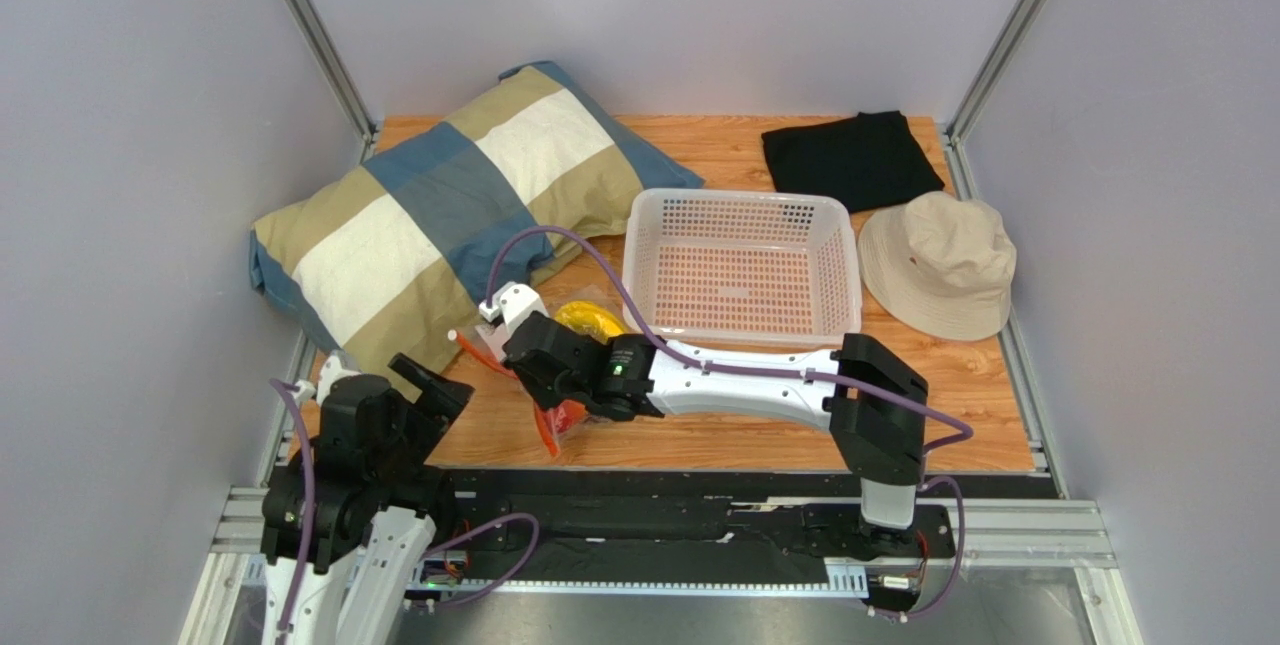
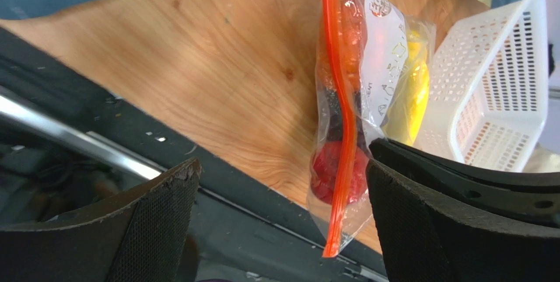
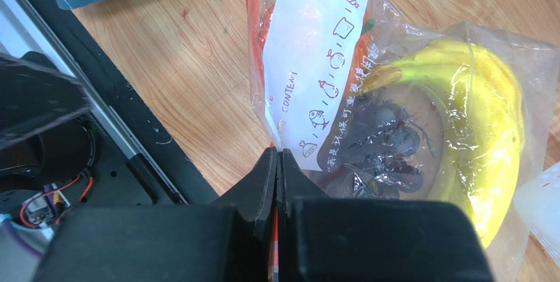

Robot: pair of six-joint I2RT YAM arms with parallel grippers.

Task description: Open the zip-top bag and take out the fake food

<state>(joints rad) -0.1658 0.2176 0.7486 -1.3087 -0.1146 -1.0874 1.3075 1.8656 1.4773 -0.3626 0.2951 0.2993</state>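
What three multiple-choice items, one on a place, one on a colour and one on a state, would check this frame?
1. Where is the hat?
A) right of the basket
B) left of the basket
C) in the basket

2. What colour is the bag's zipper strip?
A) blue
B) green
C) orange-red

3. How is the right gripper?
A) open, above the bag
B) shut on the bag
C) shut on the hat

Answers:
1 A: the top view shows the hat beside the basket's right wall.
2 C: the left wrist view shows an orange-red strip.
3 B: in the right wrist view its jaws meet on the bag's edge.
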